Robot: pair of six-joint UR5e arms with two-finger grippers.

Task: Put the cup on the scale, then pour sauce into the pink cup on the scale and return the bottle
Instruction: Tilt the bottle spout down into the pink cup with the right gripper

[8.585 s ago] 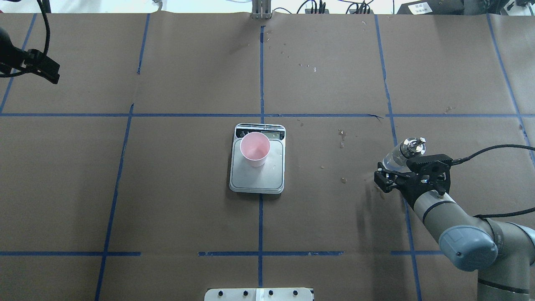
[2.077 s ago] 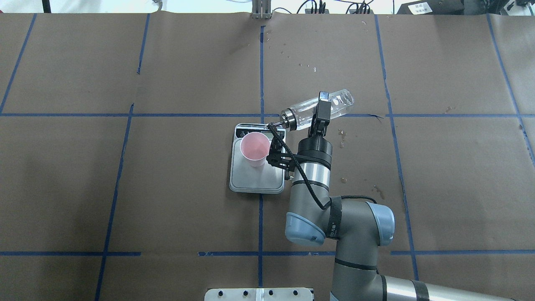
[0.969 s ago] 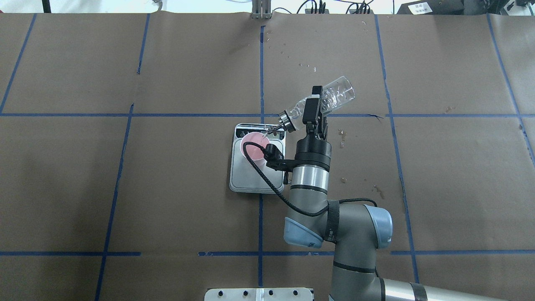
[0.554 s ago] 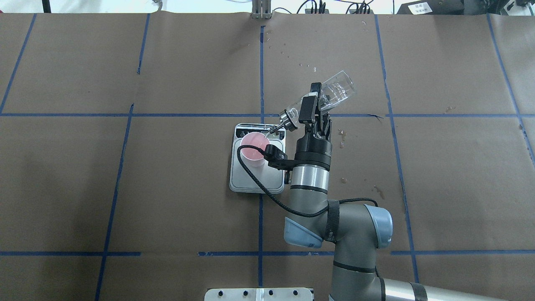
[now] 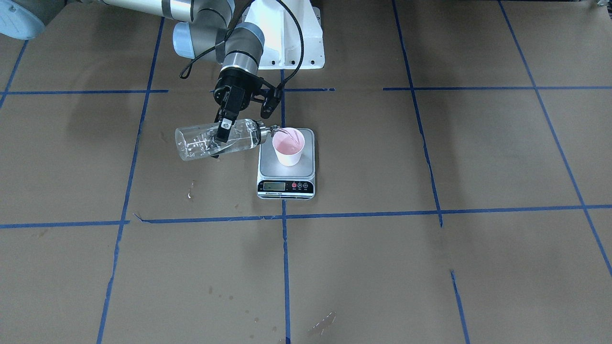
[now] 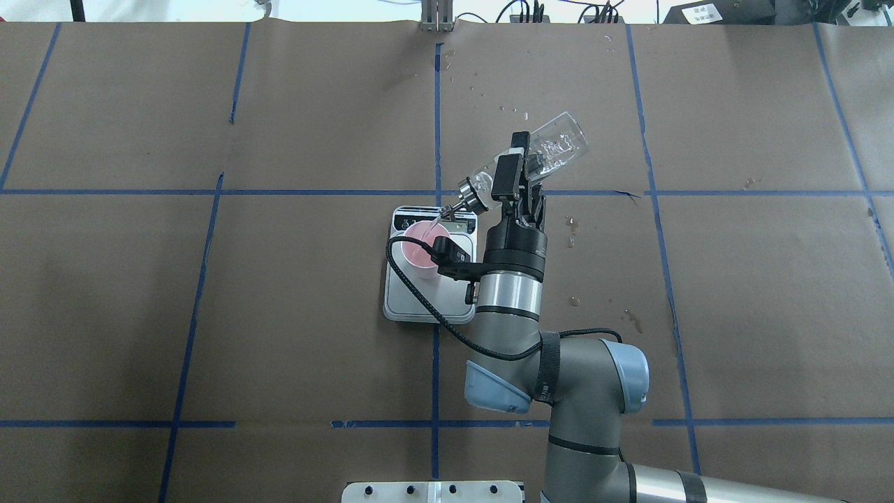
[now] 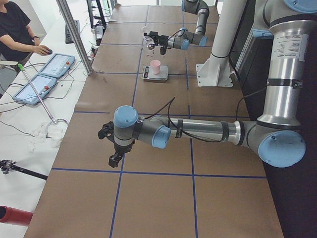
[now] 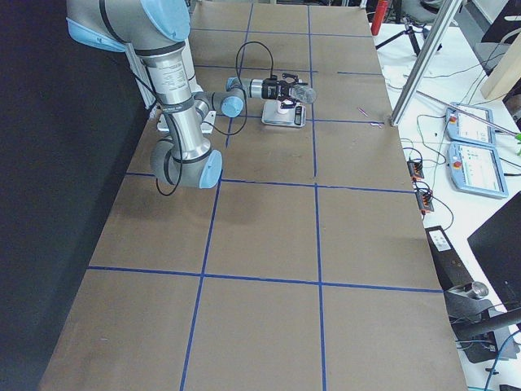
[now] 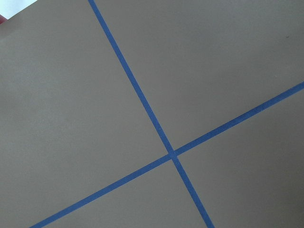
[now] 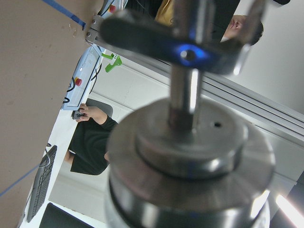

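One steady tilt: our right gripper (image 5: 224,129), clamped round the bottle (image 5: 196,142), should hold the spout (image 5: 273,129) above the cup (image 5: 288,150), mid-frame, while we watch the scale (image 5: 286,185).

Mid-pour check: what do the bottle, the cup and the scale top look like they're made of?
Bottle: clear glass or hard plastic, see-through with droplets inside; shiny metal collar and spout. Cup: matte pink, probably paper, no glare. Scale top: brushed steel look, dull grey sheen; black plastic front strip.
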